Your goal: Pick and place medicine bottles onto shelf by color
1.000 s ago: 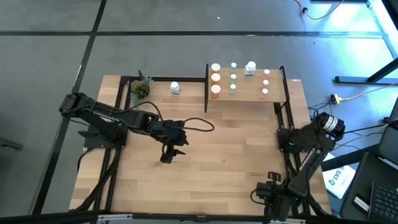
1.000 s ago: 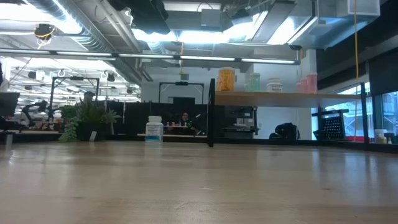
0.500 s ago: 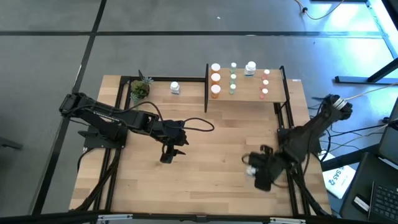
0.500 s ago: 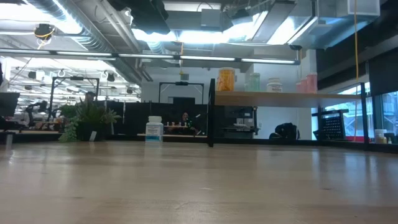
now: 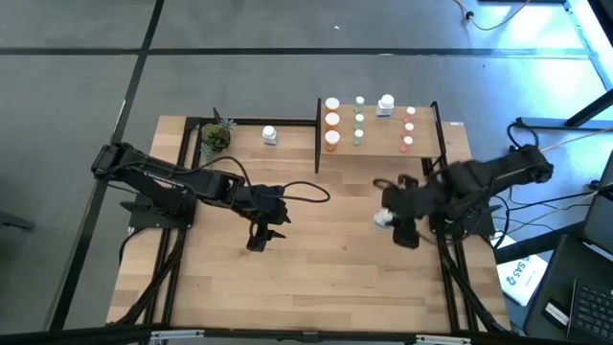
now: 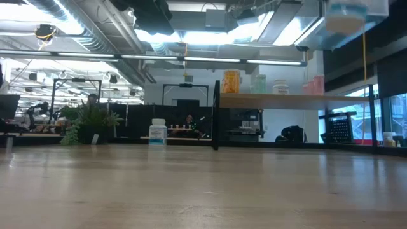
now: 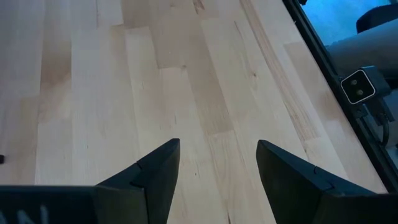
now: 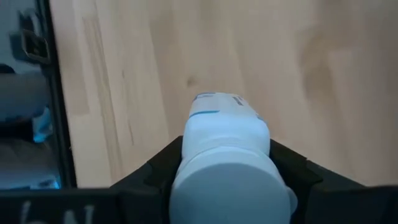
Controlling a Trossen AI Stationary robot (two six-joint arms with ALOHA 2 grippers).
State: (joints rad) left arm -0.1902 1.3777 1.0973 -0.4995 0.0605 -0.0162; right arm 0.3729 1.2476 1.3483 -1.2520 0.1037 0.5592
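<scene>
A white medicine bottle (image 8: 227,162) is sitting clamped between the two dark fingers (image 8: 292,174) of the right gripper (image 5: 391,221), its white cap facing the wrist camera and its body pointing out over the wooden table (image 5: 326,259); in the high view it is showing as a pale spot at the gripper's tip, in the air over the table's right part, just in front of the shelf (image 5: 383,144). In the low view its blurred underside (image 6: 346,16) is hanging at the upper edge, above shelf level. On the shelf, bottles are standing in rows by colour: orange (image 5: 331,121), green (image 5: 358,120), one white (image 5: 386,104) and pinkish-red (image 5: 409,126). Another white bottle (image 5: 269,135) is standing on the table left of the shelf, near a small potted plant (image 5: 215,137). The left gripper (image 5: 259,240) is hovering over the table's middle-left, its jaws standing apart and holding nothing.
</scene>
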